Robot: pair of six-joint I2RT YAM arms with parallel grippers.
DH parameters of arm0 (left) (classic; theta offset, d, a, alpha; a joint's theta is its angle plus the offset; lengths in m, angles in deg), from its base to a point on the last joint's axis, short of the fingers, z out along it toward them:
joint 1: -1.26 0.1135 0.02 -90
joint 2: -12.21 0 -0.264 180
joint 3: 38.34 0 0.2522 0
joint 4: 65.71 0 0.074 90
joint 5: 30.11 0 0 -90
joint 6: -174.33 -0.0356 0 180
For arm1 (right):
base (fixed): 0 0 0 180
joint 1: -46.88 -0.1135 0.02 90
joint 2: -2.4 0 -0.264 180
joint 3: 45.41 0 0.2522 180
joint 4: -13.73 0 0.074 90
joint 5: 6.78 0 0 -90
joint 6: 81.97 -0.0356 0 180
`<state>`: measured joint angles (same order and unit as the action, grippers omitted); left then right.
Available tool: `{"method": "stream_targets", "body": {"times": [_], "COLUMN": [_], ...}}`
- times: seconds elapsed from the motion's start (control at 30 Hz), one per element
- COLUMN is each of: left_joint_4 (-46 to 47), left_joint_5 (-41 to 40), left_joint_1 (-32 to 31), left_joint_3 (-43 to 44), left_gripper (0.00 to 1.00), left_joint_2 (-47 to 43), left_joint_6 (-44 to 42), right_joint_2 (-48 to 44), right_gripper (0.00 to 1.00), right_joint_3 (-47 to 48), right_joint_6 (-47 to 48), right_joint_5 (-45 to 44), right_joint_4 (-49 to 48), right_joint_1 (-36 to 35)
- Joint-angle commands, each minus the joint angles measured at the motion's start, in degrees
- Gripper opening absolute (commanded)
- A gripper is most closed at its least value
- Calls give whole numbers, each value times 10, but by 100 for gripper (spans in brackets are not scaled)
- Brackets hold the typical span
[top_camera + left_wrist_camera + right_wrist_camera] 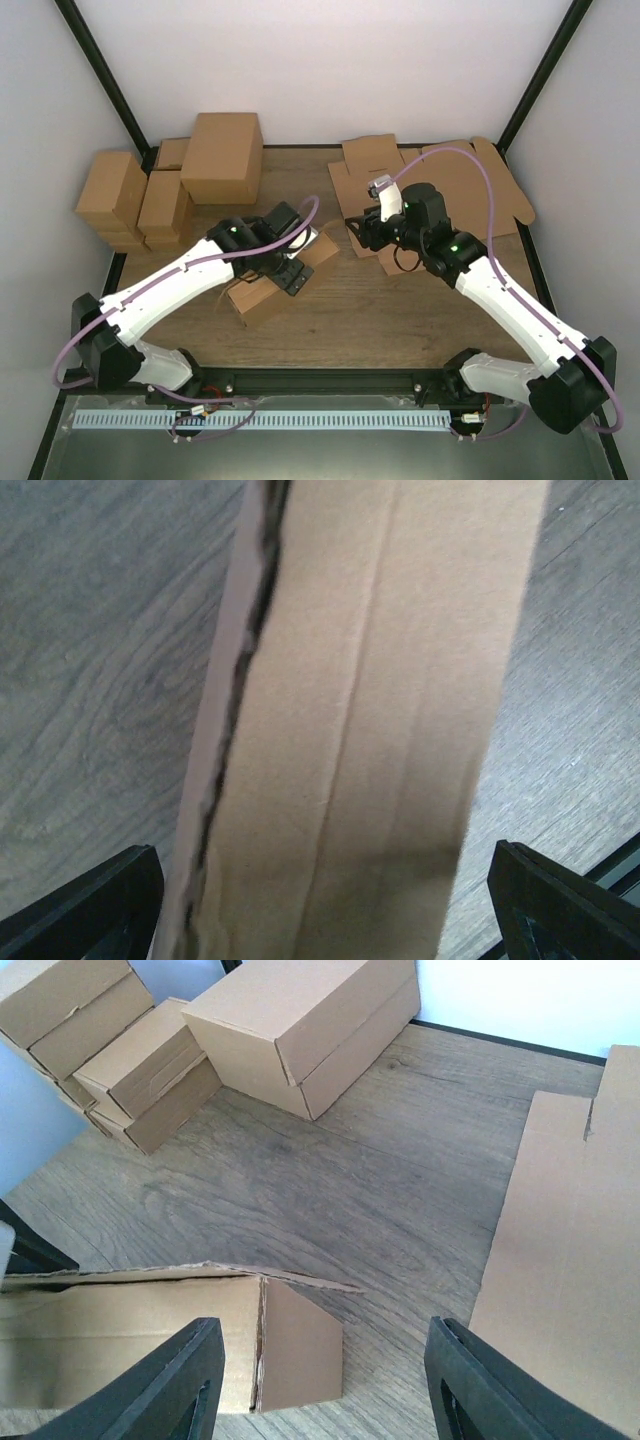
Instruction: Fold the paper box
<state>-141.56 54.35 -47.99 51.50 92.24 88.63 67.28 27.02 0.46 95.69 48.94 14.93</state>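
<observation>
The paper box (262, 300), plain brown cardboard and partly folded, lies slantwise on the table in the middle. My left gripper (293, 277) hangs over its middle. In the left wrist view the box (360, 730) runs lengthwise between the black fingers (100, 905). Small gaps show on both sides, so this gripper (322, 865) is open above the box. My right gripper (362, 235) stands off the box's far right end, open and holding nothing. Its wrist view shows the box's end panel (300, 1350) with a loose top flap, low between the fingers (180, 1380).
Folded cartons stand at the back left: a large one (222, 155) (300, 1020) and smaller ones (110, 195) (150, 1070). Flat die-cut cardboard sheets (450, 185) (570, 1260) lie at the back right, under and behind my right arm. Black frame posts rise at both back corners.
</observation>
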Motion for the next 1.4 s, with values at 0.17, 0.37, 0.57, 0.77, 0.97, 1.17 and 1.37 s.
{"method": "stream_targets", "body": {"times": [0.17,0.37,0.57,0.77,0.97,1.17,1.37], "left_joint_4": [-29,-15,4,3,-4,-7,-11], "left_joint_5": [-11,6,40,12,16,4,-7], "left_joint_1": [-4,-4,-4,-5,-4,-5,-5], "left_joint_3": [28,56,74,78,68,62,76], "left_gripper": [82,79,73,99,99,94,83], "left_joint_2": [21,34,62,77,67,81,95], "left_joint_6": [-28,-51,-95,-95,-99,-96,-103], "right_joint_2": [-4,-9,-25,-39,-34,-28,-33], "right_gripper": [57,57,57,57,57,57,57], "right_joint_3": [7,5,2,-9,-15,-10,-11], "right_joint_6": [-1,-3,-2,-7,-12,-14,-13], "right_joint_5": [-17,-16,-17,-9,0,7,1], "right_joint_4": [-6,-3,17,24,16,14,17], "right_joint_1": [5,10,14,17,18,19,19]}}
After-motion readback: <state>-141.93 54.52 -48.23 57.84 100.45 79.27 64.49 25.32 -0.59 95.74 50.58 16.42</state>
